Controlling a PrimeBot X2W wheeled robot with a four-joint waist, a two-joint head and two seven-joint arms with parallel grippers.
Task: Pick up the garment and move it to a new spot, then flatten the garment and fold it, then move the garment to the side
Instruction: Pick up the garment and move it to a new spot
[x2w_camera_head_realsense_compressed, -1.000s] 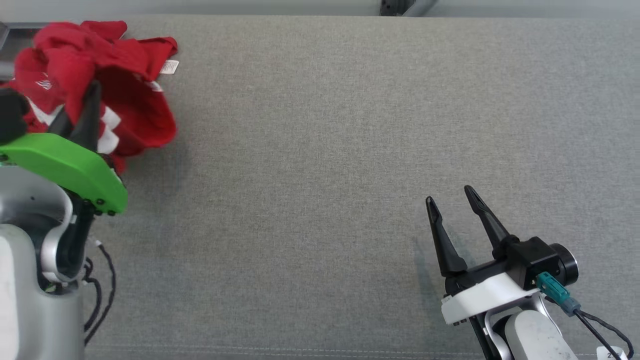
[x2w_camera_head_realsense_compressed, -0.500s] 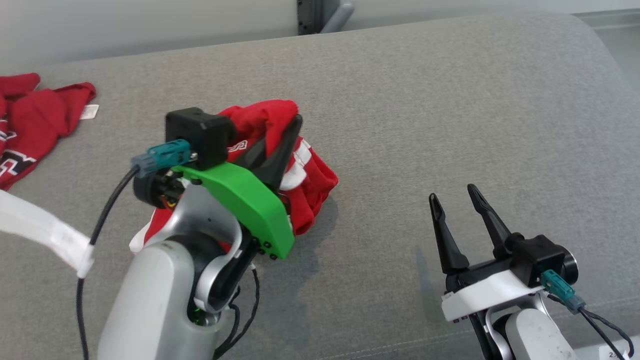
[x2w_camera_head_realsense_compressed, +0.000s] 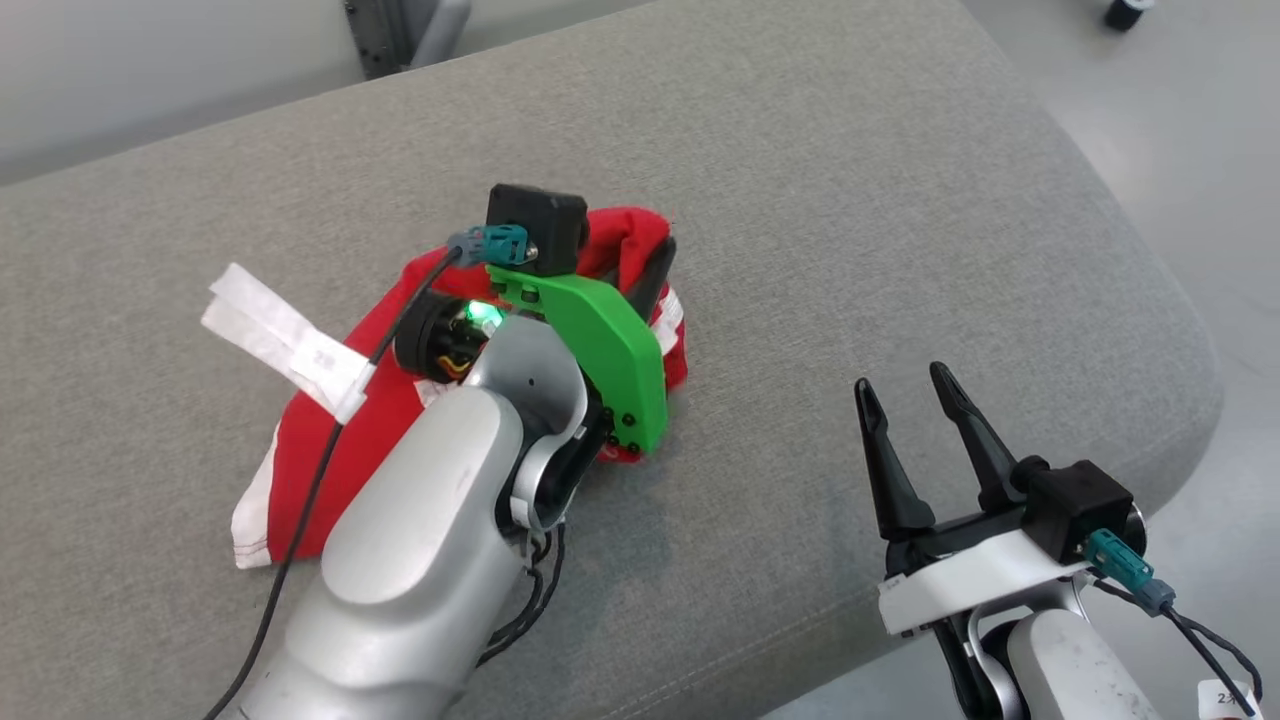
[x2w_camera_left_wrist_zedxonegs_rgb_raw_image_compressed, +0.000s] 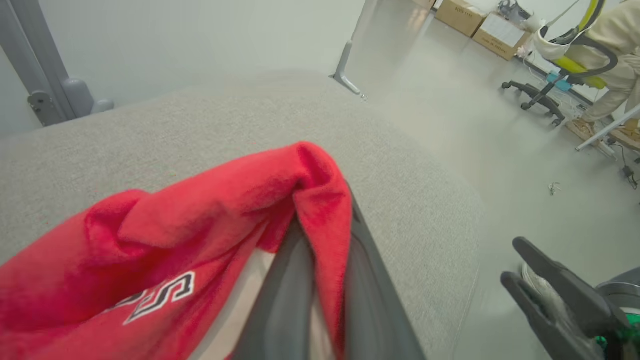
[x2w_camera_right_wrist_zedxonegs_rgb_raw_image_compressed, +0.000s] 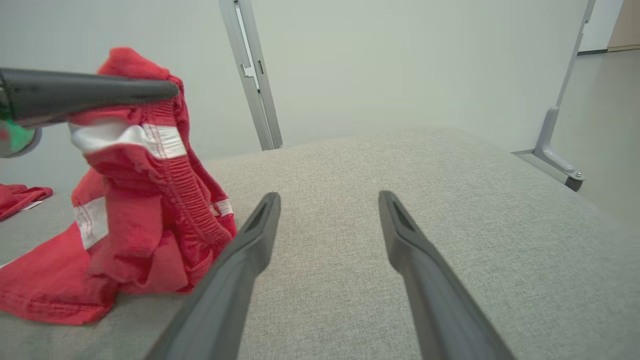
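Note:
The garment (x2w_camera_head_realsense_compressed: 330, 450) is red with white stripes and lettering. Its upper bunch is pinched in my left gripper (x2w_camera_head_realsense_compressed: 655, 265), which is shut on it a little above the grey cushion; the lower part trails on the fabric. In the left wrist view the red cloth (x2w_camera_left_wrist_zedxonegs_rgb_raw_image_compressed: 200, 235) drapes over my left gripper (x2w_camera_left_wrist_zedxonegs_rgb_raw_image_compressed: 332, 225) and hides its tips. My right gripper (x2w_camera_head_realsense_compressed: 900, 382) stands open with nothing in it to the right, near the cushion's front edge. The right wrist view has the hanging garment (x2w_camera_right_wrist_zedxonegs_rgb_raw_image_compressed: 145, 200) left of my right gripper (x2w_camera_right_wrist_zedxonegs_rgb_raw_image_compressed: 330, 200), with a left finger (x2w_camera_right_wrist_zedxonegs_rgb_raw_image_compressed: 100, 90) lying across the garment's top.
The grey cushion (x2w_camera_head_realsense_compressed: 900, 200) curves down to bare floor at its right end and front. Another red garment (x2w_camera_right_wrist_zedxonegs_rgb_raw_image_compressed: 20, 197) lies far to the left. A grey post (x2w_camera_head_realsense_compressed: 400, 30) stands behind. An office chair (x2w_camera_left_wrist_zedxonegs_rgb_raw_image_compressed: 565, 65), a seated person (x2w_camera_left_wrist_zedxonegs_rgb_raw_image_compressed: 620, 50) and boxes (x2w_camera_left_wrist_zedxonegs_rgb_raw_image_compressed: 470, 15) are beyond.
The head camera has swung right along the cushion. My left gripper has carried the garment from the far left pile toward the right end, leaving another red piece behind. The right gripper's opening is unchanged.

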